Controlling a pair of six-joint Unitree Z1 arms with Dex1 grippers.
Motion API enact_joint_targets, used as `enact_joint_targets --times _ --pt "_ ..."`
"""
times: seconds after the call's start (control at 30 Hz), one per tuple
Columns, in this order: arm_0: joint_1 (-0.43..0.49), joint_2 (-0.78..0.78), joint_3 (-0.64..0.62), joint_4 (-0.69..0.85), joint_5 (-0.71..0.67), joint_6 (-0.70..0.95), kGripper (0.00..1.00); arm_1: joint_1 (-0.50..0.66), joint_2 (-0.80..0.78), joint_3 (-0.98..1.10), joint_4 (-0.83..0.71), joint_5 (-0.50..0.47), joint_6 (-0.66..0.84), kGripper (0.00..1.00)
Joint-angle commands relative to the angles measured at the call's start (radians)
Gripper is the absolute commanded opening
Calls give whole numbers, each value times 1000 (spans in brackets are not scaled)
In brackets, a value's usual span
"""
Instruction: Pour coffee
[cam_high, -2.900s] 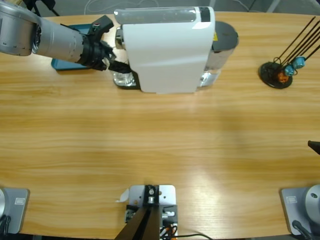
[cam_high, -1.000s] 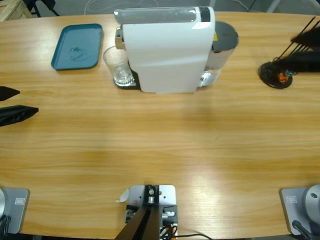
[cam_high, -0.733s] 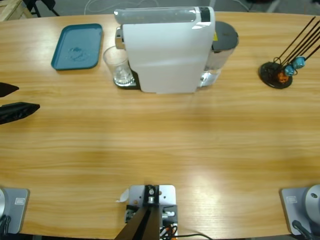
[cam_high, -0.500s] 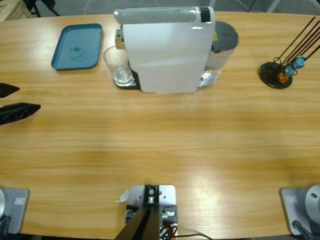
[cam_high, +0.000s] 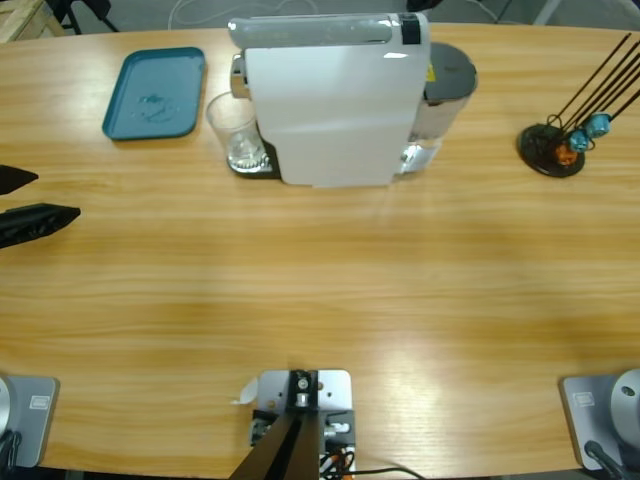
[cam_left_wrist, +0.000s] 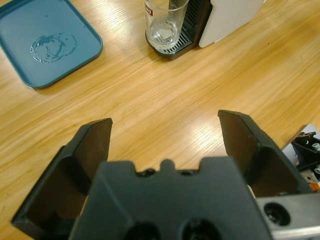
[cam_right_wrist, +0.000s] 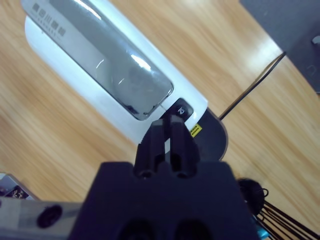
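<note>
Wooden table (cam_high: 320, 280) fills the high view, with a white coffee machine (cam_high: 330, 100) standing near its far edge and a clear glass (cam_high: 235, 132) on the machine's black drip tray at its left side. A teal tray (cam_high: 155, 92) lies just left of the glass, and a black pod stand (cam_high: 552, 148) with thin rods and small blue and orange pods sits well apart toward the right edge. Two black jaw tips of the left gripper (cam_high: 25, 203) poke in from the left edge, spread apart and holding nothing; the right gripper shows only as a small dark tip at the top edge above the machine. Along the left wrist view, the left gripper (cam_left_wrist: 167, 135) has its jaws wide open over bare wood, with the glass (cam_left_wrist: 165, 22) ahead on the grated drip tray (cam_left_wrist: 177, 47) beside the white machine (cam_left_wrist: 235, 17). Any coffee in the glass is too faint to tell; only clear reflections show at its bottom. The teal tray (cam_left_wrist: 45, 40) lies to the upper left with a wet ring mark on it. From the right wrist view, the right gripper (cam_right_wrist: 169, 131) has its jaws pressed together, gripping nothing, just above the machine's (cam_right_wrist: 110, 75) top near a small dark button at the end of its silvery lid.
</note>
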Motion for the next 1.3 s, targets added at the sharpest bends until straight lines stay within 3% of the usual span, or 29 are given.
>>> enact_joint_targets --times 0.03,0.67,1.3 --pt "7 3 36 -9 4 -12 908 -15 92 -54 35 -23 -18 0" --pt "7 5 36 -9 7 -12 908 -46 122 -65 35 -59 -21 0" --pt "7 9 34 -9 7 -12 908 2 105 -54 45 -62 5 0"
